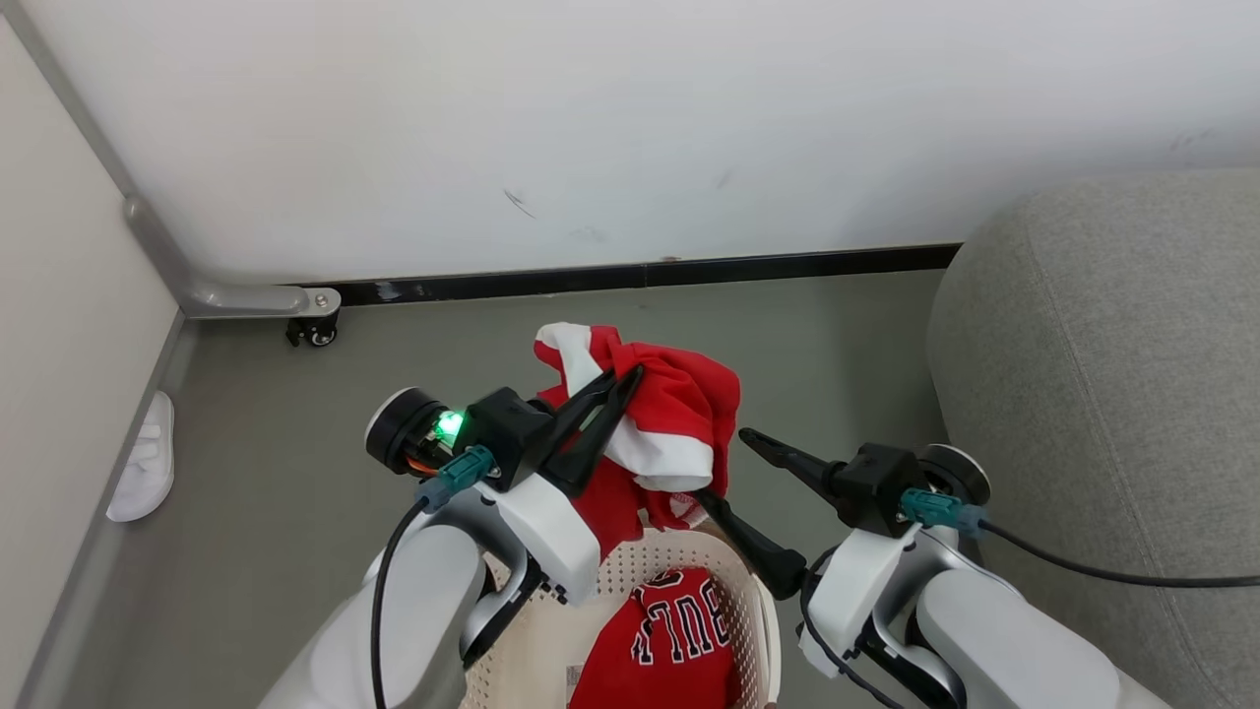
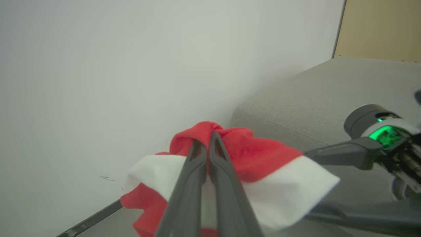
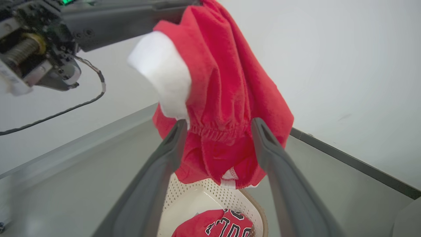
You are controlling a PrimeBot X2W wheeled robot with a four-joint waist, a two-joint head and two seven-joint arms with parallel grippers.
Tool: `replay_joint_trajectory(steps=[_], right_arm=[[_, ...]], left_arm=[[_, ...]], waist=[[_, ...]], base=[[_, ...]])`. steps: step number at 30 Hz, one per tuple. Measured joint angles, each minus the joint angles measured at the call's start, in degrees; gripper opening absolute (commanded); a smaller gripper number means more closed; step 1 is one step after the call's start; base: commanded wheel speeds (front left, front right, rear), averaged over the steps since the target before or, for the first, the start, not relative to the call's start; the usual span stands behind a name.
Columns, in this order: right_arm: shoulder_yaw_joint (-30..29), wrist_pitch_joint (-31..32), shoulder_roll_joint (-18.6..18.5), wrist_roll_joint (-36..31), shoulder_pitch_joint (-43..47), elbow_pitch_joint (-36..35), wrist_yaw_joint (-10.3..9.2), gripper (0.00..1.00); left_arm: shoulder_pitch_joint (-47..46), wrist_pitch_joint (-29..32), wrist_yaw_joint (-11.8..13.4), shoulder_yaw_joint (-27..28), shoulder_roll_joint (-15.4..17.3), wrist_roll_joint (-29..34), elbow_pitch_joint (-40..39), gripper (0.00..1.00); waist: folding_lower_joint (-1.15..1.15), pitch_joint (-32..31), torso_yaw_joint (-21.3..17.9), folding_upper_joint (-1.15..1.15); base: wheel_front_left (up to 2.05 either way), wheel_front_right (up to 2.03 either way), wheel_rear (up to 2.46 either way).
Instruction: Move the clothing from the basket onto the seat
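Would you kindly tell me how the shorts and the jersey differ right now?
The shorts hang in the air, clamped in the shut left pincer; the jersey lies in the basket. The shorts show a broad white band; the jersey shows black-and-white lettering. Both are red.

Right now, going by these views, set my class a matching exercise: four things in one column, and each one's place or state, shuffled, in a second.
Column one
1. shorts
2. jersey
3. left gripper
4. right gripper

Column two
A. open, holding nothing
B. lying in the basket
C. hanging over the basket
D. shut on red cloth

Pairs: 1-C, 2-B, 3-D, 4-A
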Motion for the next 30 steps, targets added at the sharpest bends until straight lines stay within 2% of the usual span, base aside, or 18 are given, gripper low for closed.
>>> replay_joint_trajectory(steps=[17, 29, 30], right_arm=[[5.2, 0.0, 0.0, 3.2, -3.6, 6.5, 0.0, 1.0], [8.1, 0.0, 0.7, 4.7, -7.2, 8.5, 0.0, 1.0], [8.5, 0.0, 0.7, 4.7, -7.1, 8.6, 0.0, 0.46]], left_arm=[[0.0, 1.1, 0.0, -4.6, 0.0, -2.1, -3.9, 0.0], [0.1, 1.8, 0.0, -7.3, 0.0, -3.0, -5.2, 0.0], [0.1, 1.9, 0.0, -7.4, 0.0, -3.0, -5.2, 0.0]], waist=[[0.0, 0.8, 1.5, 0.0], [0.0, 0.6, 2.8, 0.0], [0.0, 0.5, 2.9, 0.0]], base=[[0.0, 0.0, 0.0], [0.0, 0.0, 0.0], [0.0, 0.0, 0.0]])
